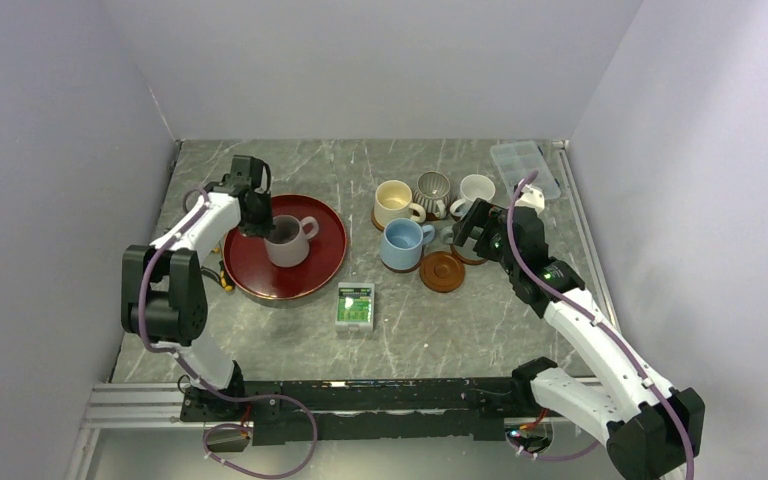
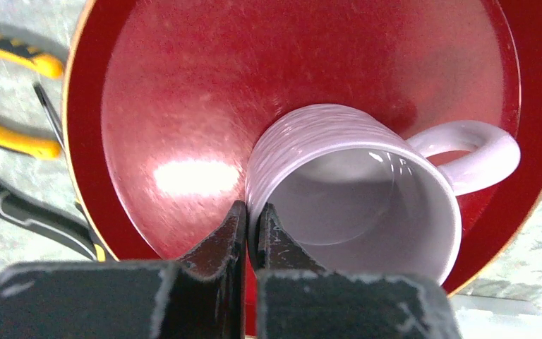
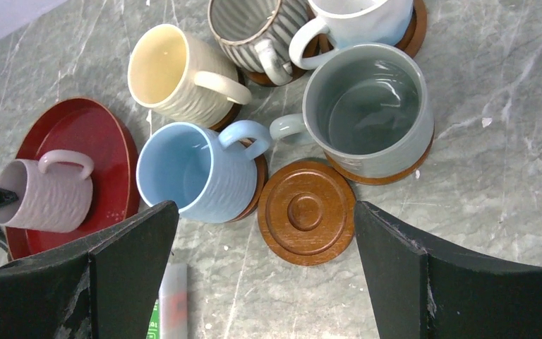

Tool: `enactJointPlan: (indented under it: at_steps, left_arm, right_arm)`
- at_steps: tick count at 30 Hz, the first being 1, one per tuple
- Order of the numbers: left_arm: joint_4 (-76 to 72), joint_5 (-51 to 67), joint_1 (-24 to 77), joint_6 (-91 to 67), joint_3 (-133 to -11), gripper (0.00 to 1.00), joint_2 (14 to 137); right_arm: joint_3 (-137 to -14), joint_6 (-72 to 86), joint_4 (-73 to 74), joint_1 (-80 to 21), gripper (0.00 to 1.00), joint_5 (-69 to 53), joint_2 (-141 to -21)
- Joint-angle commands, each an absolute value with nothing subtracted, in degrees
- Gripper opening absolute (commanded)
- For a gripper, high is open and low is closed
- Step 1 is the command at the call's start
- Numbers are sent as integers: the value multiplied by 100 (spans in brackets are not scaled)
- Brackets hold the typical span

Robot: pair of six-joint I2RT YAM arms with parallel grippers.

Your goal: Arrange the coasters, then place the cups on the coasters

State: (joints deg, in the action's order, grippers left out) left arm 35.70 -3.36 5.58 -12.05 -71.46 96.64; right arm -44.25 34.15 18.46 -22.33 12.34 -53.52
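A mauve-pink cup (image 1: 285, 243) (image 2: 353, 191) (image 3: 46, 198) stands on the large dark-red tray (image 1: 325, 262). My left gripper (image 1: 258, 228) (image 2: 252, 208) is shut on its rim, one finger inside and one outside. The cream (image 3: 166, 74), striped (image 3: 254, 28), white (image 3: 356, 18), light blue (image 3: 187, 173) and grey-green (image 3: 367, 106) cups each sit on a brown coaster. One coaster (image 1: 442, 271) (image 3: 306, 212) lies bare between the blue and grey-green cups. Above it my right gripper (image 1: 475, 232) (image 3: 265, 205) hangs open, holding nothing.
A green-and-white box (image 1: 355, 306) lies in front of the tray. Yellow-handled pliers (image 2: 7, 134) lie at the tray's left edge. A clear plastic tray (image 1: 526, 165) sits in the back right corner. Walls close off the left, back and right.
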Motion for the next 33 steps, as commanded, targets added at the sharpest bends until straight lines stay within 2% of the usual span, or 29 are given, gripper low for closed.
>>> enactJointPlan:
  at_steps: [1, 6, 13, 16, 20, 27, 33]
  left_arm:
    - [3436, -719, 761, -2440, -6942, 3, 9033]
    - [3555, -682, 886, -2776, -6734, 4, 8909]
    - [3778, -104, 888, -2088, -7020, 44, 8876]
    - [3758, 194, 888, -1228, -7185, 53, 8841]
    - [3669, 1073, 888, 238, -7238, 55, 8838]
    - [3577, 1744, 879, 1717, -7223, 52, 9008]
    - [3444, 1664, 883, 2341, -7607, 50, 9350]
  right_arm:
    - [-4360, 3516, 1731, -2232, 100, 1127, -5322]
    - [-4391, 3508, 1773, -2224, 100, 1143, -5434]
    - [-4386, 3515, 1752, -2225, 100, 1056, -5469]
    - [-4393, 3483, 1758, -2224, 100, 1045, -5454]
    - [-4386, 3430, 1728, -2224, 100, 1024, -5423]
    - [-4369, 3360, 1662, -2224, 100, 885, -5438]
    - [-4356, 3305, 1647, -2224, 100, 772, -5493]
